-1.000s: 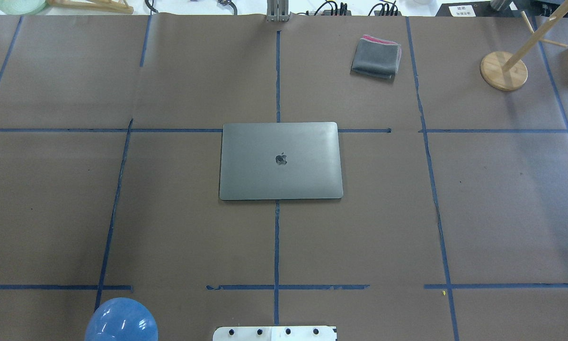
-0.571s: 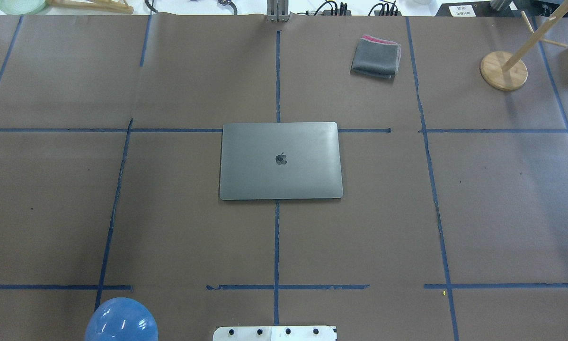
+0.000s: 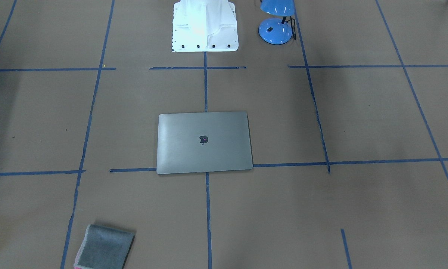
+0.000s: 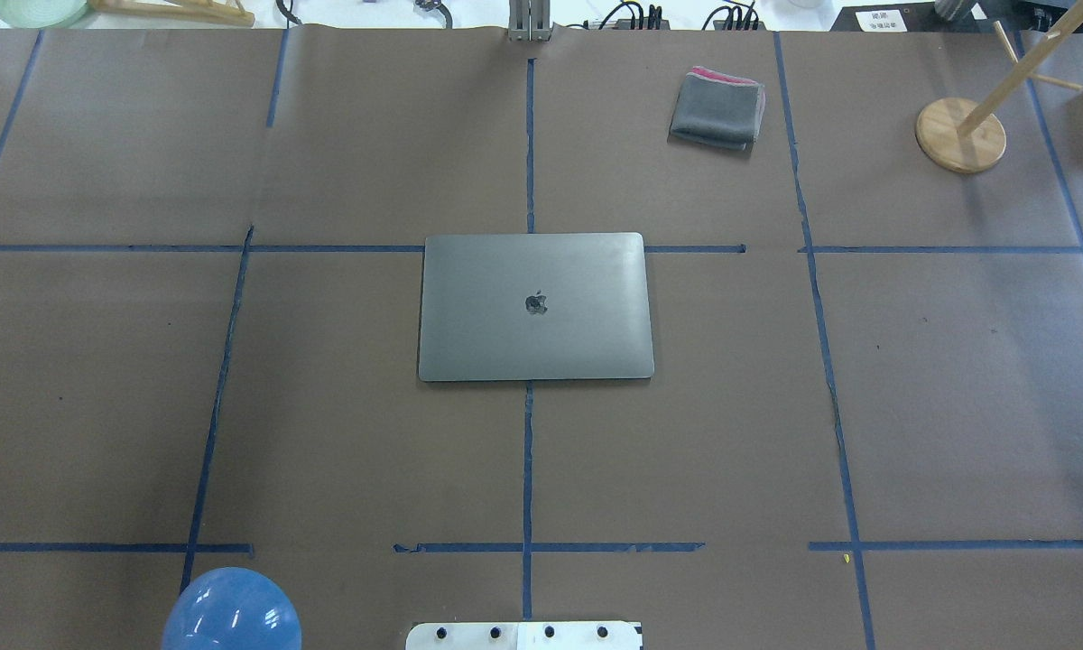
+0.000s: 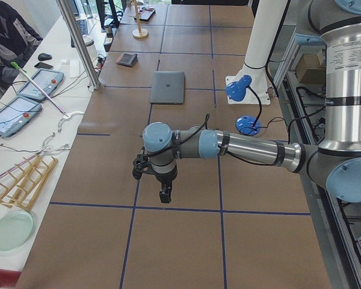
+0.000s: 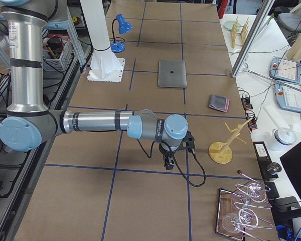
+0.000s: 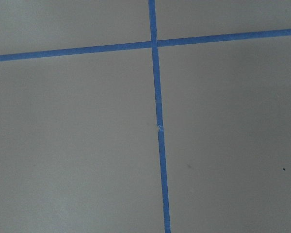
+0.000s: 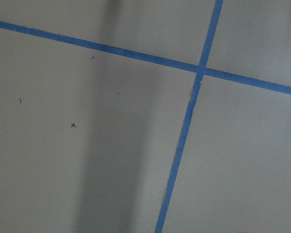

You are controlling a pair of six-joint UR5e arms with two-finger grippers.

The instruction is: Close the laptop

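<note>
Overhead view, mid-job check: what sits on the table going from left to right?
Blue domed lamp shade → closed space-grey metal laptop → small folded grey cloth → round wooden stand base.

Soft, even light from above fills every view, and shadows on the brown surface (image 4: 325,433) are faint and blurred. The laptop (image 4: 534,307) lid carries a dull, uneven sheen. In the front-facing view the white robot base (image 3: 204,26) is blown out. Small glints sit on the blue lamp shade (image 4: 230,612). Both wrist views look pale and washed, and a broad soft shadow band crosses the right one.
</note>
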